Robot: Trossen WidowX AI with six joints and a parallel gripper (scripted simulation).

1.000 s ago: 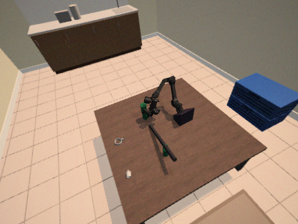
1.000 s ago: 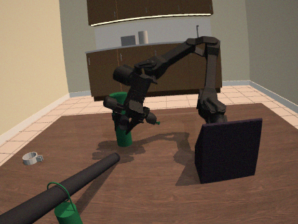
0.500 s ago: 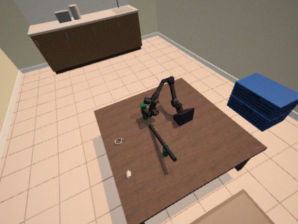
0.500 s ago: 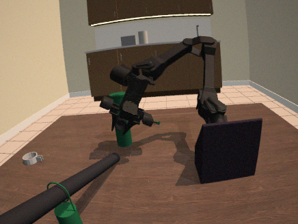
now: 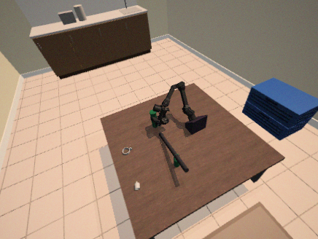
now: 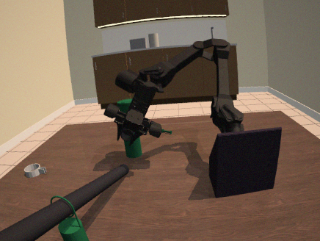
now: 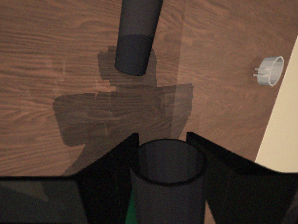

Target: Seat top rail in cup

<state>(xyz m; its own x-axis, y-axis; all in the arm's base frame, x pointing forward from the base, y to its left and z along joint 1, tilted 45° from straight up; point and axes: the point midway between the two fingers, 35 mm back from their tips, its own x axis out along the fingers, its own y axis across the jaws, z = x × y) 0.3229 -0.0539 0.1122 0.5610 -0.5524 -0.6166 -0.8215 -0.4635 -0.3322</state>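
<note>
Basically, black gripper (image 5: 159, 122) (image 6: 128, 137) (image 7: 162, 137) pinching dark round hollow cup (image 7: 169, 172) by green cylindrical post (image 5: 152, 116) (image 6: 133, 148); smooth blk rail (image 5: 173, 151) (image 6: 71, 203) (image 7: 137, 40), a long cylinder, runs thru thin green loop (image 6: 66, 200), its end apart from cup; tabletop (image 5: 215, 146) (image 6: 165, 206) (image 7: 35, 60) brown w/ wood grain.

Near the desk's far edge, the green post (image 5: 153, 114) (image 6: 133, 148) (image 7: 131, 214) blocks the way behind the gripper (image 5: 160, 122) (image 6: 125, 138) (image 7: 162, 136). A gap sits between the cup (image 7: 169, 197) and the rail's (image 5: 174, 152) (image 6: 88, 190) (image 7: 137, 40) end.
</note>
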